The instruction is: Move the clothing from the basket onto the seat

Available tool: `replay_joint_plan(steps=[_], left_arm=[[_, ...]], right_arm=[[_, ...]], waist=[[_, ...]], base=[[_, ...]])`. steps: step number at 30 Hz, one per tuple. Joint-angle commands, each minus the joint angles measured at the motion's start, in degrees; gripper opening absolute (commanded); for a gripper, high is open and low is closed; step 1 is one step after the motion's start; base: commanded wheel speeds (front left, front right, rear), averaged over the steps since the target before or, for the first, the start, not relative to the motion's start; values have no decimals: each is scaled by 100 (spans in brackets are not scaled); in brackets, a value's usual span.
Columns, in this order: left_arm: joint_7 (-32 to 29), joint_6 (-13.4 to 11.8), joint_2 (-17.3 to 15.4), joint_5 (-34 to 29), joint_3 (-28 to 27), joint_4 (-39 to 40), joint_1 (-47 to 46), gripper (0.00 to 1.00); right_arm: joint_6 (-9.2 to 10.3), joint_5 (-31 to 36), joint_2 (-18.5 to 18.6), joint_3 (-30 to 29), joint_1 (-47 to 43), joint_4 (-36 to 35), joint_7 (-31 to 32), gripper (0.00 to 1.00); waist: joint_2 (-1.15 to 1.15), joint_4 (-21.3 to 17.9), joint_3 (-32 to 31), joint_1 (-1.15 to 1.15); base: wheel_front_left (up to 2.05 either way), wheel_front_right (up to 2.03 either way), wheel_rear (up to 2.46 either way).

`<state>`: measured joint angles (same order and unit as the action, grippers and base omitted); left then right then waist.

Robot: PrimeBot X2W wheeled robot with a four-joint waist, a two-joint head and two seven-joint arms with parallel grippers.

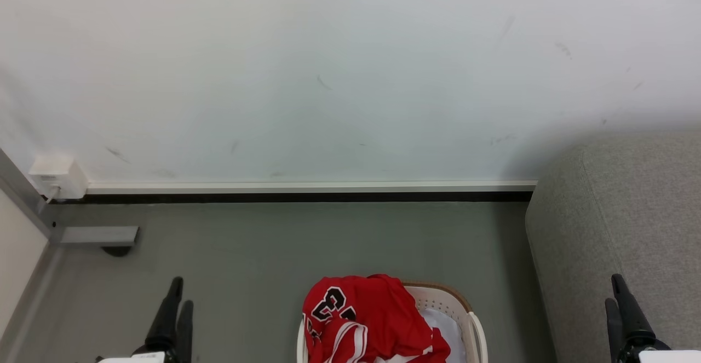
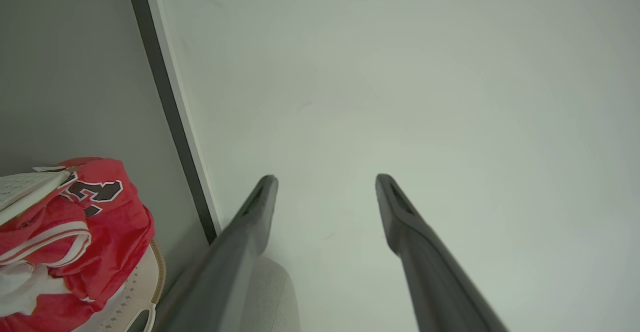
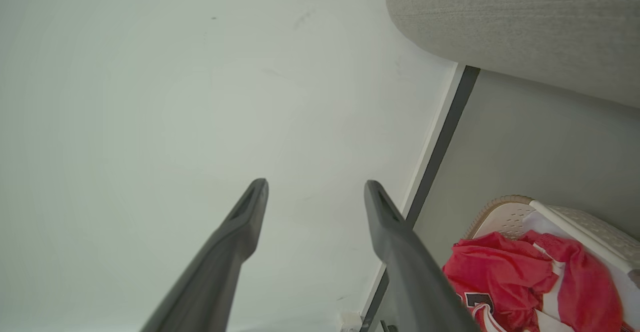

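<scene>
Red clothing (image 1: 372, 319) heaped in basket (image 1: 475, 324), lapping over its rim; grey seat (image 1: 619, 231) just right of basket. Likely light, limp, slick; best pinched at a raised fold on top. Left gripper (image 2: 326, 179) and right gripper (image 3: 316, 184) flank basket, fingers spread wide, empty.

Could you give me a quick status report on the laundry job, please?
Left gripper and right gripper: jaws open, empty. Red white-striped clothing heaped in cream perforated plastic basket. No obstruction seen toward large grey fabric seat.
</scene>
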<state>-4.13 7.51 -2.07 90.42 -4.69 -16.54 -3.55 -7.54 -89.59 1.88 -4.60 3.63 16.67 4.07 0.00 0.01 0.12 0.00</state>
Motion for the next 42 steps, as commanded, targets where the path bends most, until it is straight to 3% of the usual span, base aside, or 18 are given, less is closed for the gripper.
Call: replay_joint_plan(steps=[1, 19, 42], left_arm=[[77, -2, -35, -140, 17, 88, -94, 100], [523, -207, -51, -2175, 105, 276, -39, 100], [963, -647, -265, -5076, 554, 488, 87, 100]], right_arm=[[1, 188, 48, 30, 98, -120, -70, 100], [2, 2870, 74, 479, 75, -491, -517, 100], [4, 5153, 118, 983, 11, -354, -958, 100]], waist=[[0, 2, 0, 0], [0, 13, -12, 0], [0, 44, -54, 0]], base=[[0, 0, 0], [0, 0, 0], [0, 0, 0]])
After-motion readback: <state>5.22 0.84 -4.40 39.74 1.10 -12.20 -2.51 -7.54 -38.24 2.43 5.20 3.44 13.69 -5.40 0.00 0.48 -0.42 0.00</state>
